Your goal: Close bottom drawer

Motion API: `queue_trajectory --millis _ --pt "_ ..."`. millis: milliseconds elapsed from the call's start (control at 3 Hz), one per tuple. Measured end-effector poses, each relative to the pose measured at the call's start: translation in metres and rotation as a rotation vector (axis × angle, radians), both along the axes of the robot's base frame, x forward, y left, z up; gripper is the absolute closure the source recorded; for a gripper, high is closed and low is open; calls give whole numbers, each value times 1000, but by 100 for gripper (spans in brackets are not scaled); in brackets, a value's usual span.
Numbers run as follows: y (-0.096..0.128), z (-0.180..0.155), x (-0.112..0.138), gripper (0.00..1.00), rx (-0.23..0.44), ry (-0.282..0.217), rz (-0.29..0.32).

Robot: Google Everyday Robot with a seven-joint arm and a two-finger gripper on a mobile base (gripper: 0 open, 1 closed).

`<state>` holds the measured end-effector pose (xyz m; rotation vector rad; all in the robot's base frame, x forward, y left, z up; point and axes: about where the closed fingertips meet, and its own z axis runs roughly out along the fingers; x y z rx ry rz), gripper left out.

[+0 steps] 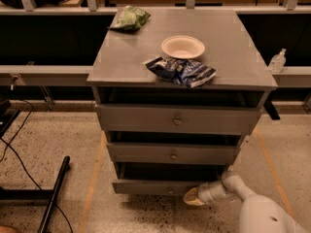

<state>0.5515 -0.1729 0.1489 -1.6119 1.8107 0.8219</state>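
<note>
The bottom drawer is the lowest of three grey drawers in a grey cabinet. It stands slightly pulled out, with a dark gap above its low front panel and a small knob at its middle. My gripper is at the end of my white arm, low at the right end of that front panel, touching or almost touching it.
The middle drawer and top drawer sit above. On the cabinet top are a white bowl, a blue chip bag and a green bag. A black pole and cables lie on the floor at left. A clear bottle stands at right.
</note>
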Motion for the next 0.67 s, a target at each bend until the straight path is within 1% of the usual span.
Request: queue_trajectory --millis 333,667 --pt "3 -3 -8 100 -2 -29 10" --pt "4 -5 -17 100 8 -65 2"
